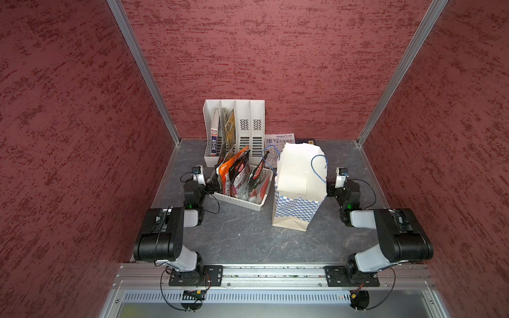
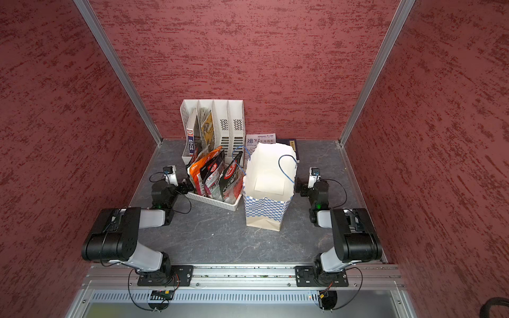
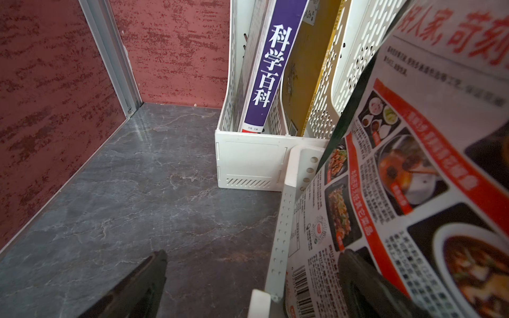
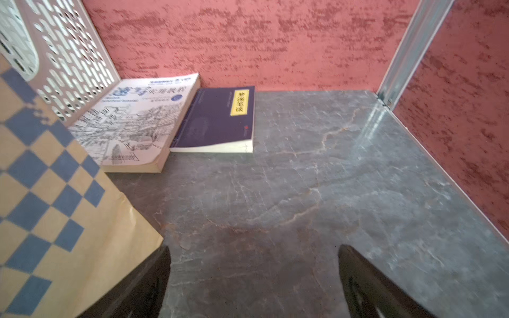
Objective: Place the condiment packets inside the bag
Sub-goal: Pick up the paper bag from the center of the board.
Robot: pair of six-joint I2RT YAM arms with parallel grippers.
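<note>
Condiment packets stand on edge in a white perforated basket, centre of the frame in both top views. The bag stands upright just right of the basket, mouth open, white inside showing.

Left claw: at the basket's left end, jaws spread, gripping nothing. In the left wrist view one finger hangs over the grey surface. The other shows against the printed face of the nearest packet; contact cannot be judged. The basket's end wall lies between the two.

Right claw: at the bag's right side, jaws spread, empty. In the right wrist view the checkered wall is just beside one finger; bare surface lies between the fingers.

A white file holder stands behind the basket. A purple book lies flat behind the bag.
</note>
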